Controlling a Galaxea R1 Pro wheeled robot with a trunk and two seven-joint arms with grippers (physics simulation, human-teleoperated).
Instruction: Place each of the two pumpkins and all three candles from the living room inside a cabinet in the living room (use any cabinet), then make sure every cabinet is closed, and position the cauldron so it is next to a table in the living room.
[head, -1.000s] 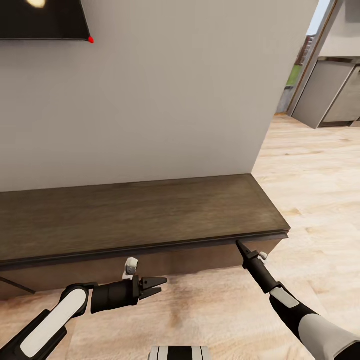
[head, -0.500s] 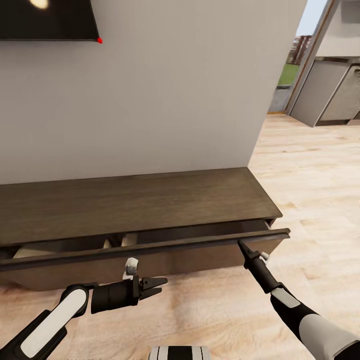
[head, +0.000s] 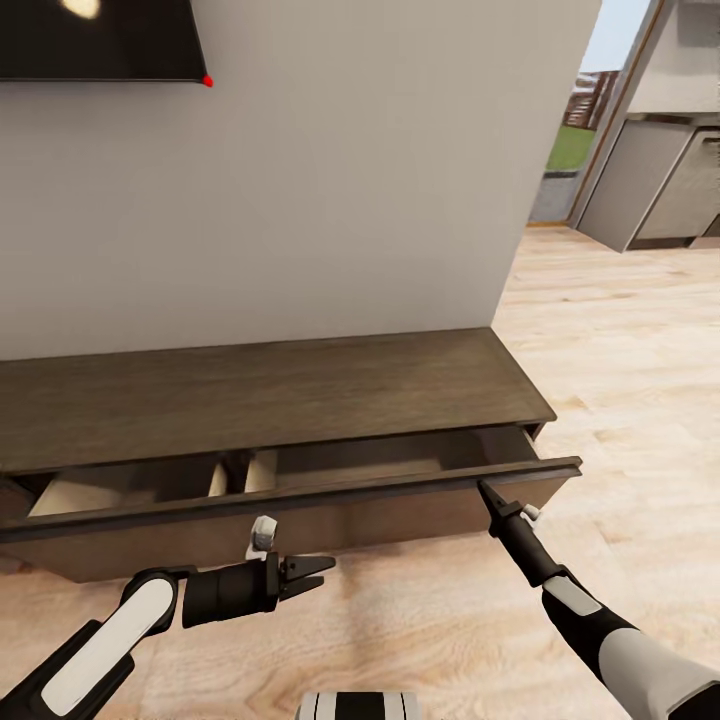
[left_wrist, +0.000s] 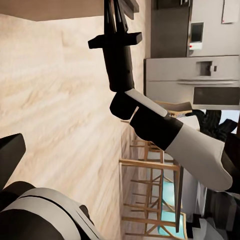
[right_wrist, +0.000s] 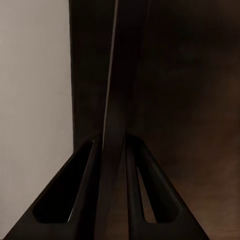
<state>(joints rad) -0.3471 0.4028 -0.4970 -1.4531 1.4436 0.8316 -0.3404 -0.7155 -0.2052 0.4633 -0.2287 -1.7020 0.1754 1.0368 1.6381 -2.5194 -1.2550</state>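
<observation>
Wood floor (head: 620, 330), grey wall (head: 330, 180); cabinet (head: 270, 395) drawer ajar, right tool (head: 487, 492) pinching drawer lip; left tool (head: 315, 572) spread.

The cabinet (head: 270, 400) across the middle is dark-brown wood with visible grain and a dull matt top; its open drawer (head: 130, 487) shows light tan, smooth insides. The floor (head: 620, 330) at right is pale, grained wood planks. The wall (head: 350, 180) is plain matt grey.

arms: white shells, black joints | fingers (head: 310, 575): black, tapered | left wrist (head: 262, 535): small grey-white fitting, possibly a camera
</observation>
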